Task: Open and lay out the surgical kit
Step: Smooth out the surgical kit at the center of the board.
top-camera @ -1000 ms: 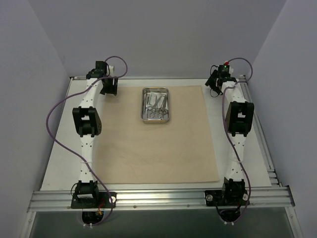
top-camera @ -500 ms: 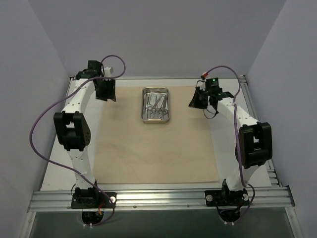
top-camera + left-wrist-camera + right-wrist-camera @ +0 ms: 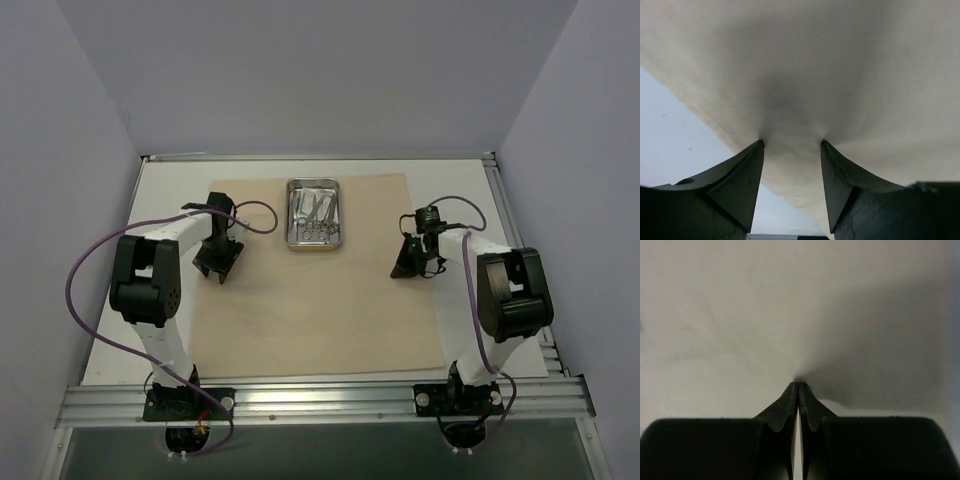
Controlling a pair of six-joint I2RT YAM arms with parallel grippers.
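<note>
Cloth is the thing to reckon with: the beige cloth wrap (image 3: 320, 300) lies spread flat over the middle of the table (image 3: 455, 185). The small steel tray (image 3: 289, 212) sits on it near the far edge, with the scissor-handled clamps (image 3: 318, 212) lying inside. The left gripper (image 3: 218, 262) is down at the wrap's left border, fingers parted to a moderate gap, both tips pressing the fabric so that it dimples between them. The right gripper (image 3: 408, 264) is down near the right border, fingers closed tip to tip against the cloth; whether a fold is nipped between them is too dark to tell in the wrist view. The wrap looks thin, soft and limp, likely to bunch and slide rather than lift as a sheet, so an edge or corner is the place to take it. The tray looks rigid and smooth, best gripped across its raised rim and kept level so the slippery clamps stay in.
</note>
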